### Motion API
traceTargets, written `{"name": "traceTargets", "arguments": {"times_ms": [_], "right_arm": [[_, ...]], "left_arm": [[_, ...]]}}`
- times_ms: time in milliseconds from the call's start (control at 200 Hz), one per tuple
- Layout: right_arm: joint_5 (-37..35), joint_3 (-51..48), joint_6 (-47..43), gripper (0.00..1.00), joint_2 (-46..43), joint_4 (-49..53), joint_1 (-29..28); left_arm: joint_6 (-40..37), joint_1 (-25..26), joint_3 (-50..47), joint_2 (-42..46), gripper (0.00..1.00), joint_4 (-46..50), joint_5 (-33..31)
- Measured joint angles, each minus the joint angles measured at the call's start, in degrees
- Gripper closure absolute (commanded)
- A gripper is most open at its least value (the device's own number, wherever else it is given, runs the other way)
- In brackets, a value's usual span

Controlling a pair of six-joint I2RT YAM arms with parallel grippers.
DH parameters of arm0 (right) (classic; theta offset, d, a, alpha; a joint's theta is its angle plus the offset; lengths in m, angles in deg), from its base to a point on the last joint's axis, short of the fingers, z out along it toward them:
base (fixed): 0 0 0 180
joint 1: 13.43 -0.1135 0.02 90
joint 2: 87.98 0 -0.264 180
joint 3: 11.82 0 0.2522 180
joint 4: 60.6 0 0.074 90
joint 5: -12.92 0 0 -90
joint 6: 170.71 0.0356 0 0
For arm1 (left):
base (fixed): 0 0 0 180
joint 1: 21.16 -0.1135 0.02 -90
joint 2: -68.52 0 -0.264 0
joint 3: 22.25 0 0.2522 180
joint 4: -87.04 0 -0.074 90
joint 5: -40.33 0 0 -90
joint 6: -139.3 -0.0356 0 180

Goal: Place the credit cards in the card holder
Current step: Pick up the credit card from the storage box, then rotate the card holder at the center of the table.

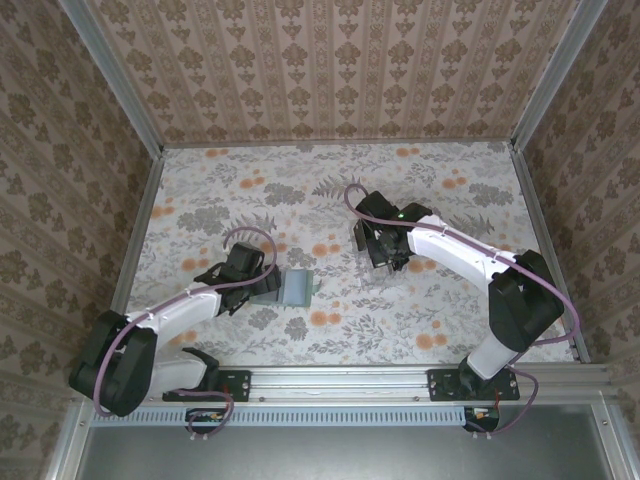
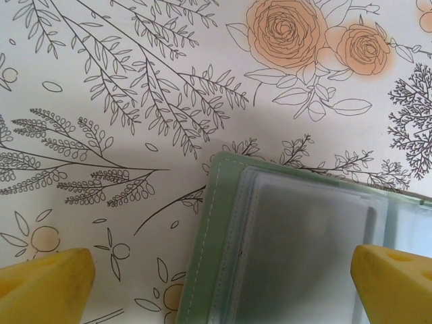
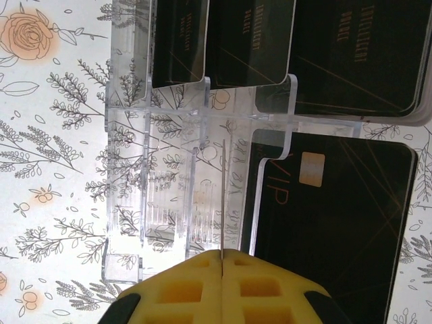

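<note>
Right gripper (image 3: 221,260) is pinched fully together over the clear plastic rack (image 3: 155,202). A hair-thin sliver rises from between my yellow pads, and I take it for one credit card (image 3: 221,196) seen edge-on and held by its near end. Its faces lie parallel to my pads and it points straight away from my wrist. I cannot tell whether that is its long axis.

The other credit cards (image 3: 246,40) sit in the rack, glossy black, and the VIP card (image 3: 331,223) has its long axis running the same way. I judge them light, stiff and slippery. A flat pinch on both faces near a short edge should hold one, while a skewed grip could let it swivel.

My left gripper (image 2: 223,283) stands spread wide with nothing in it, above the near edge of the card holder (image 2: 223,223). The holder lies flat and open on the floral tablecloth (image 1: 440,320), with a clear pocket facing up. It is well apart from the rack, and I cannot make out which way the pocket's mouth faces.
</note>
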Motion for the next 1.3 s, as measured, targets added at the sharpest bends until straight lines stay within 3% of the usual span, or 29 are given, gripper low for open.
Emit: {"name": "traceTargets", "arguments": {"times_ms": [250, 425, 825, 1300], "right_arm": [[2.27, 1.14, 0.04, 1.00, -2.16, 0.07, 0.11], [4.83, 2.40, 0.50, 1.00, -7.34, -0.31, 0.13], [14.80, -0.11, 5.31, 1.00, -15.10, -6.62, -0.02], [20.28, -3.50, 8.04, 1.00, -16.24, -11.93, -1.81]], "left_arm": [[0.02, 0.00, 0.00, 0.50, 0.00, 0.39, -0.44], [0.74, 0.00, 0.00, 5.70, 0.00, 2.40, -3.52], [9.40, -0.39, 0.02, 6.45, 0.00, 15.04, -12.46], [16.13, 0.68, -1.66, 3.30, 0.00, 15.54, -11.72]]}}
